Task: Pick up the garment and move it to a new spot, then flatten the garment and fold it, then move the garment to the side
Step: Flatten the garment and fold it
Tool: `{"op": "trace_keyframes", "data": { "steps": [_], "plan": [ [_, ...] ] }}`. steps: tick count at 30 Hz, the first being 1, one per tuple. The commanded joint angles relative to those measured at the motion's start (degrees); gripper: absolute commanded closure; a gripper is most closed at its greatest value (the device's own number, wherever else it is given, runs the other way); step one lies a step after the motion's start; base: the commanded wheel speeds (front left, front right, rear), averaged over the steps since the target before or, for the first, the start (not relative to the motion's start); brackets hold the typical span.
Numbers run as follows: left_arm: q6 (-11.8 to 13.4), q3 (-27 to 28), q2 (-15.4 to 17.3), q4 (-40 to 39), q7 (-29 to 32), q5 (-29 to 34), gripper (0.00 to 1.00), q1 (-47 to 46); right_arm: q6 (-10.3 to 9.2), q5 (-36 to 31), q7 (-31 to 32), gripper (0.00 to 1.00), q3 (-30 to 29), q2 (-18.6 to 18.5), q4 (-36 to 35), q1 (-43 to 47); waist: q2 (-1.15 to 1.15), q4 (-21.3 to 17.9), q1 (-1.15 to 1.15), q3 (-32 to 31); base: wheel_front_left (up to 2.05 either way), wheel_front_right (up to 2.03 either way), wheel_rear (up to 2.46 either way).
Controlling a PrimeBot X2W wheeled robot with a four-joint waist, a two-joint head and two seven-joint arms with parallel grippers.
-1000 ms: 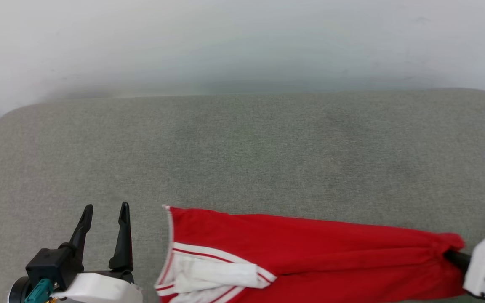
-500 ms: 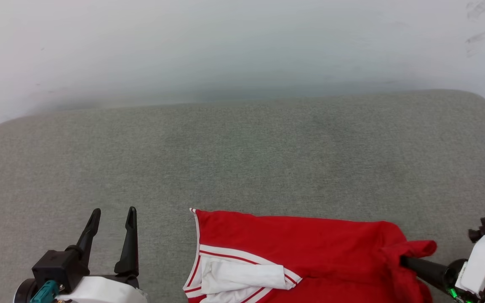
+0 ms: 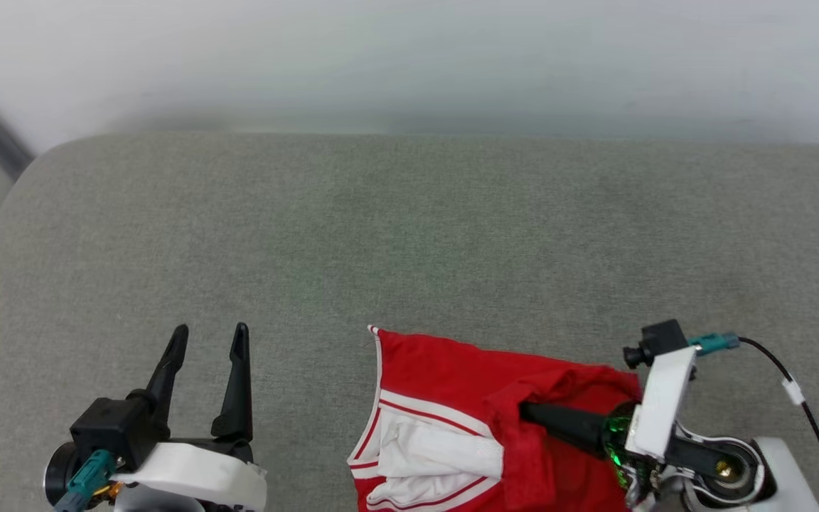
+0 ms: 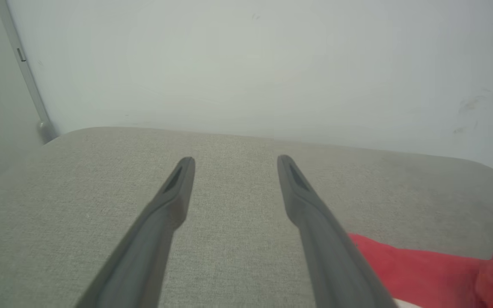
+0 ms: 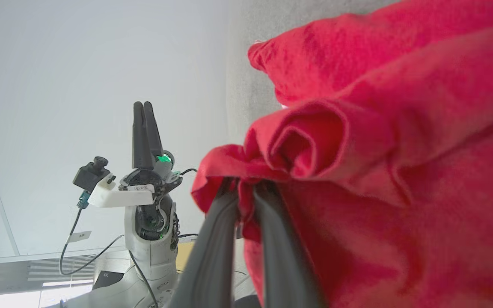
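Subject of inspection: the garment (image 3: pixel 445 363), red, lying flattened and partly folded at the near edge of a grey cushion (image 3: pixel 409 235), toward the robot's right of centre, with part of it running out of the head view at the bottom. A white sleeve (image 3: pixel 438 455) with red stripes lies uppermost at its left end. The cloth is laid out flat and is being folded over. Right hand (image 3: pixel 523 410): clenched, fingers all but together, pinching a bunched ridge of red cloth; the right wrist view confirms fabric gathered and rolled about the fingertips, with the tips themselves buried in it. The hand points across the garment toward the robot's left, and the gripped cloth is raised over the rest of the shirt. Left hand (image 3: pixel 210 330): released, fingers spread wide, nothing between them, poised over bare cushion just left of the garment and not touching it. Assessment: the work appears to be at the folding step, the garment already flattened and its right end being brought over to the left. The far and left parts of the cushion offer room up to the wall (image 3: pixel 409 57). The next move would call for laying the pinched end down over the garment's left part to finish the fold, then letting go. Risk noted: a one-point grip on bunched cloth may leave it twisted.
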Motion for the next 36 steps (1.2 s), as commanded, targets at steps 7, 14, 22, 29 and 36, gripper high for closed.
{"op": "trace_keyframes", "data": {
  "steps": [7, 14, 22, 29, 36],
  "plan": [
    [-1.51, -1.11, -1.94, 2.46, -1.25, -0.1, 0.0, -2.89, 0.0, 3.04, -8.32, 1.0, 11.64, 0.17, 3.98, -6.24, 0.0, 3.94, 0.0, 3.88, 0.0, 0.0, 0.0],
    [-2.34, -1.39, -2.95, 4.41, -2.02, 0.12, 0.0, -4.23, 0.0, -0.69, -16.76, 0.0, 18.55, 0.13, 5.85, -8.91, 0.0, 4.66, 0.0, 4.88, 0.0, 0.0, 0.0],
    [-2.86, -1.37, -3.21, 5.77, -2.45, 0.02, 0.0, -4.0, 0.0, -4.27, -21.2, 0.0, 23.67, -2.57, 2.61, -9.7, 0.0, 2.98, 0.0, 2.96, 0.0, 0.0, 0.0],
    [-1.9, -0.78, -2.48, 5.73, -2.35, -0.08, 0.0, -2.19, 0.0, -24.15, -31.52, 0.0, 31.13, -12.99, -0.87, -11.23, 0.0, 0.0, 0.0, 0.44, 0.0, 0.0, 0.0],
    [-0.29, 0.33, -1.74, 5.63, -2.27, -0.1, 0.0, -0.52, -0.01, -37.62, -41.75, 0.0, 23.26, -18.0, -0.38, -7.43, 0.0, -3.41, 0.0, -1.65, 0.0, 0.0, 0.0]
  ]
}}
